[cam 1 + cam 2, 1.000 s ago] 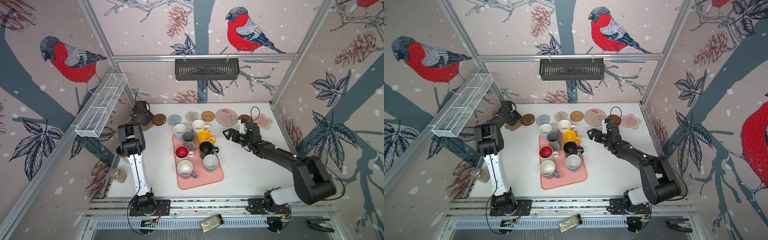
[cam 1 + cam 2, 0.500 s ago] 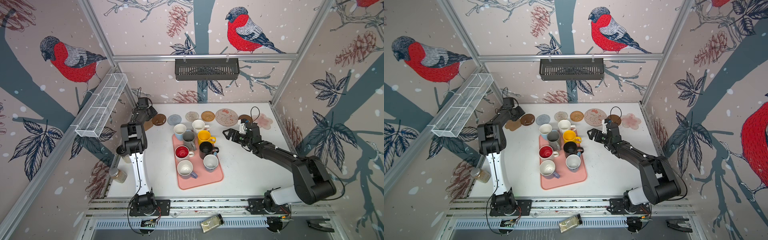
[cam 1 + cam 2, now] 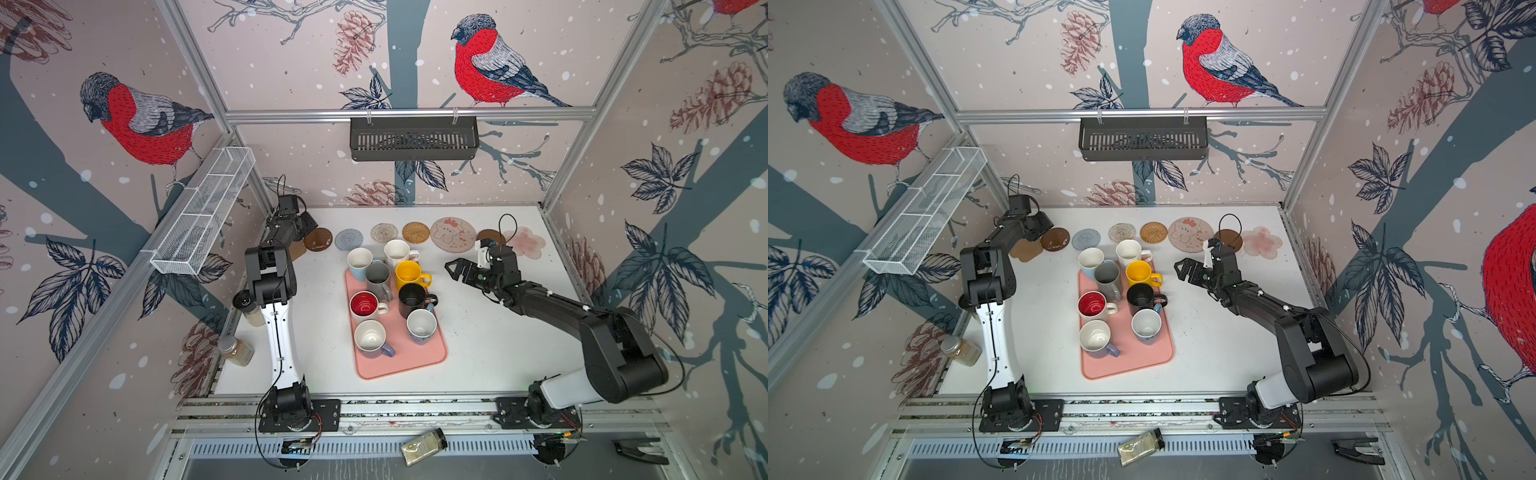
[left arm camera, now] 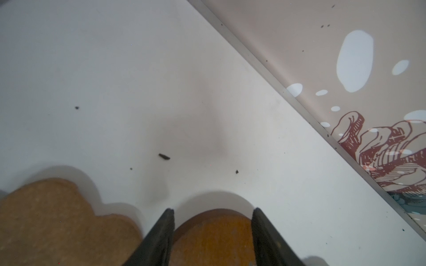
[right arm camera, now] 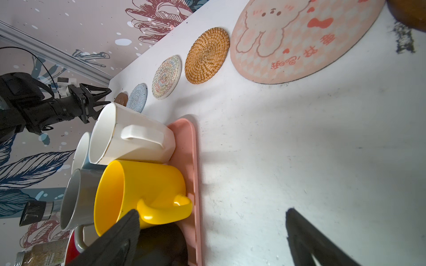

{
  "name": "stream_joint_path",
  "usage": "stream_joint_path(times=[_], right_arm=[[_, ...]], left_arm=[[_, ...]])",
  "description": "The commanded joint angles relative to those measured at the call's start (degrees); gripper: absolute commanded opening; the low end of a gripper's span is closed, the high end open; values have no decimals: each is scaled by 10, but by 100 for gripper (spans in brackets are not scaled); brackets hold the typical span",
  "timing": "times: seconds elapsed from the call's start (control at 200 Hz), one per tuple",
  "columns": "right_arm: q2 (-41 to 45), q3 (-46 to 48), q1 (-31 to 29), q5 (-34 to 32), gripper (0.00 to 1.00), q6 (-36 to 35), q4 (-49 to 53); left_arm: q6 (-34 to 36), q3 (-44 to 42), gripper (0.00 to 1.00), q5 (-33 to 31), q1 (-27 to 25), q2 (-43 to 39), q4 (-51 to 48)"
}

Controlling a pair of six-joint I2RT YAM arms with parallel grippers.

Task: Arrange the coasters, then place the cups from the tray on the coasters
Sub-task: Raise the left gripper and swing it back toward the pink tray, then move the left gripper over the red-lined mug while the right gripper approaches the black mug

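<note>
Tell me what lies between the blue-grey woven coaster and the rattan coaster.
Only the cream woven coaster, apart from both; both top views show it.

Beyond the tray (image 3: 415, 358)'s far left corner, the left arm (image 3: 270, 275) is covering most of the tan paw coaster (image 3: 297, 250). Beyond its far right corner, the right arm (image 3: 500, 268) is hiding part of a dark brown disc (image 3: 488, 237).
</note>
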State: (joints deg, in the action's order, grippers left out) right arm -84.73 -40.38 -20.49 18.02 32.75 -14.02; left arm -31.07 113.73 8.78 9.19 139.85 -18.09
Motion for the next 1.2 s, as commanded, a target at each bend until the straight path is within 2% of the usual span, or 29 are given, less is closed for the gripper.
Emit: stream_joint_path(times=[0.0,0.385,0.665,0.845,0.91,1.031,1.196], right_arm=[[3,-1,0,-1,98,-7,0],[11,3,-1,3,98,-4,-4],[4,-4,-1,1,98,-7,1],[27,-27,-3,-26,98,-22,41],[39,-37,-4,-36,95,-28,60],[59,-47,-6,-41,89,-31,87],[91,-54,-10,-32,89,-59,142]], left_arm=[[6,-23,56,1,-3,-12,16],[7,-119,56,-29,-11,-83,57],[10,-136,58,-63,-12,-143,65],[29,-196,64,-62,-19,-233,91],[40,-220,66,-69,-25,-271,89],[39,-289,68,-70,-39,-349,91],[26,-431,74,-91,-84,-494,124]])
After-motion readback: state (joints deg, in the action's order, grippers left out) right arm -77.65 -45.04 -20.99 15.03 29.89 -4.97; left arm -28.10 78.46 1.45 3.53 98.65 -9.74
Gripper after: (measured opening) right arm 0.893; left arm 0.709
